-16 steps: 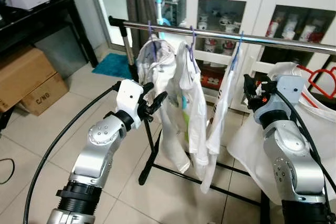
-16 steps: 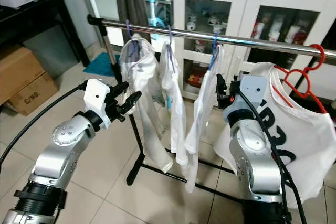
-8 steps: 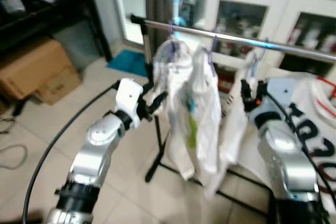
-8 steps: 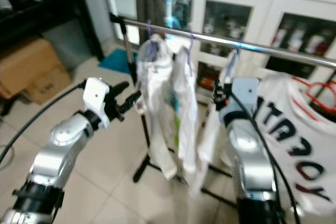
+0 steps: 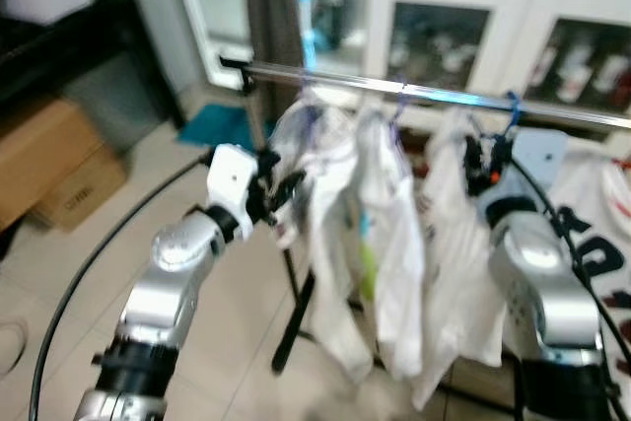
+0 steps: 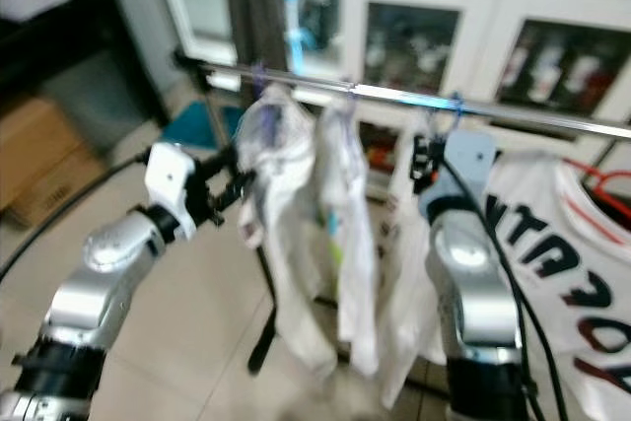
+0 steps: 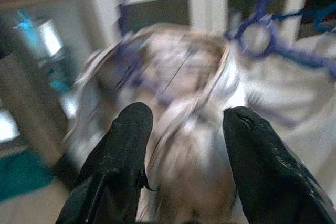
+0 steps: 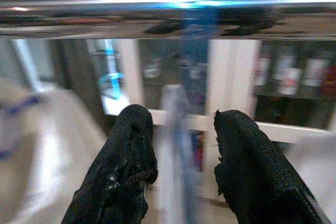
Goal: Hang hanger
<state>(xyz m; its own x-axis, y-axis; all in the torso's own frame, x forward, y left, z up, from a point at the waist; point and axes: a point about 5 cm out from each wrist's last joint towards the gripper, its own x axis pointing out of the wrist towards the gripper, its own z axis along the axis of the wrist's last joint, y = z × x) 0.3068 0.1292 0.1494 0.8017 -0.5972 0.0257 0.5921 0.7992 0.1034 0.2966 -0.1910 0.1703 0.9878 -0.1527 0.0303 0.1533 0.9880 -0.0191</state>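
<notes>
White glass-fronted cabinets (image 5: 493, 36) line the back of a tiled room, with a brown cardboard box (image 5: 54, 170) on the floor to the robot's left. In the left eye view, a shiny metal clothes rail (image 5: 414, 94) runs across the scene, carrying white garments (image 5: 385, 234) on purple and blue hangers. The left gripper (image 5: 281, 194) sits just beside the leftmost garment, its black fingers spread and pointing at the cloth. The right gripper (image 5: 485, 157) is raised close under the rail, next to a blue plastic hanger (image 5: 510, 110) hooked over the bar.

In the right eye view, a white shirt with dark lettering (image 6: 582, 273) hangs at the right arm's outer side, with a red hanger (image 6: 606, 199) peeking above it.

In the left wrist view, the two fingers (image 7: 118, 166) stand wide apart and hold nothing; the blurred pale garment on its purple hanger (image 7: 262, 35) lies between and beyond them.

In the right wrist view, the fingers (image 8: 126, 171) are likewise parted; the blue hanger's neck (image 8: 178, 145) stands in the gap between them, and whether they touch it is unclear. Its hook meets the rail (image 8: 157, 11) above.
</notes>
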